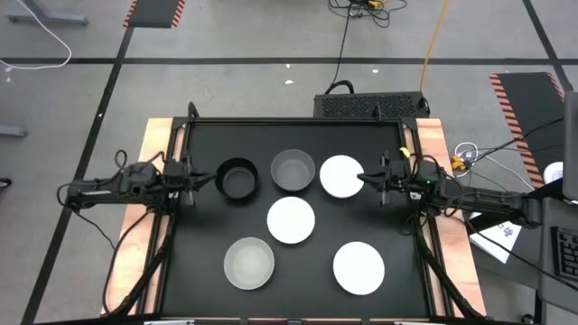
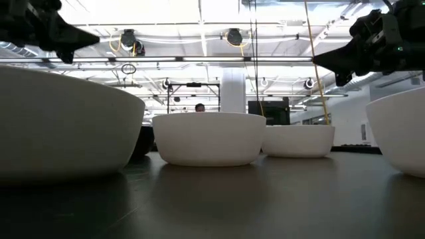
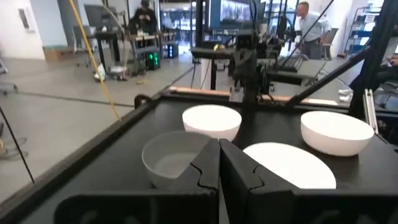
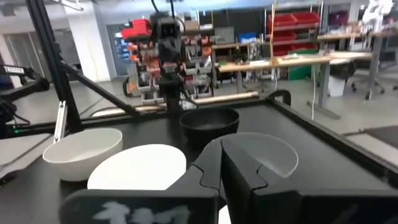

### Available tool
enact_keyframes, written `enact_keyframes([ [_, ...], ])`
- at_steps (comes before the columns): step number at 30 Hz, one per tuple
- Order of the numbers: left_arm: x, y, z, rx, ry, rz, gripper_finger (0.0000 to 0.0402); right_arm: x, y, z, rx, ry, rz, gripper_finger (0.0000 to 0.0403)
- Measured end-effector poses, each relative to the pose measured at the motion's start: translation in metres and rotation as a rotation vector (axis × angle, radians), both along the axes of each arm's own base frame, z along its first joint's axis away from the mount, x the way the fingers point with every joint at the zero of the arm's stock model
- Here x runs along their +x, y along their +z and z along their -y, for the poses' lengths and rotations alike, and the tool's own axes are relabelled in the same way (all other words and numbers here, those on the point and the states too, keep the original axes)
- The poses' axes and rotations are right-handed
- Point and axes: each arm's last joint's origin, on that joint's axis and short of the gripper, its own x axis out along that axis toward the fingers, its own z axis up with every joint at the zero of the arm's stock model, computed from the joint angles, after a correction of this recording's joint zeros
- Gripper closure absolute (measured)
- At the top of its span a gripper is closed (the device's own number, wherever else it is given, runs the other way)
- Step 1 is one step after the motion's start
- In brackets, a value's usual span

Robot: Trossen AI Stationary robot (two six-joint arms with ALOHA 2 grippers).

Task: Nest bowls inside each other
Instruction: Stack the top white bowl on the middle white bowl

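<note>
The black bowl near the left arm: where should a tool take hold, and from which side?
Grip the black bowl by its rim, one finger inside and one outside, coming from above on the side facing the left tool. It sits upright and open, with the grey bowl close on its other side.

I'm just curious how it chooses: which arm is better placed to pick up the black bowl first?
Probably the left: the left gripper sits right beside the black bowl, while the right gripper is across the table by a white bowl.
</note>
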Motion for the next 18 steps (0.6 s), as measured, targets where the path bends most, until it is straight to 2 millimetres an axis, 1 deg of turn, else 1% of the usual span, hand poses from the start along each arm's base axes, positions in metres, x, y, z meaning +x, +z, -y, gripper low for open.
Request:
enact_keyframes([
  [3, 0.003, -0.004, 0.000, 0.002, -0.001, 0.022, 0.0394, 0.000, 0.003, 0.000, -0.021, -0.001, 0.036, 0.0403],
  [7, 0.007, -0.017, 0.000, -0.008, 0.002, -0.010, 0.0394, 0.000, -0.003, 0.003, -0.009, -0.025, -0.022, 0.0403],
  [10, 0.007, -0.018, 0.000, -0.006, -0.002, 0.000, 0.0394, 0.000, -0.003, 0.005, 0.005, -0.043, -0.027, 0.0403],
  [13, 0.009, -0.025, -0.001, -0.003, 0.005, -0.024, 0.0394, 0.000, -0.008, 0.008, 0.010, -0.070, -0.068, 0.0403],
  [15, 0.010, -0.028, -0.002, 0.000, 0.022, -0.031, 0.0394, 0.000, -0.010, 0.012, 0.021, -0.127, -0.090, 0.0403],
  [18, 0.010, -0.030, -0.005, 0.000, 0.053, -0.032, 0.0394, -0.001, -0.012, 0.021, 0.050, -0.264, -0.103, 0.0403],
])
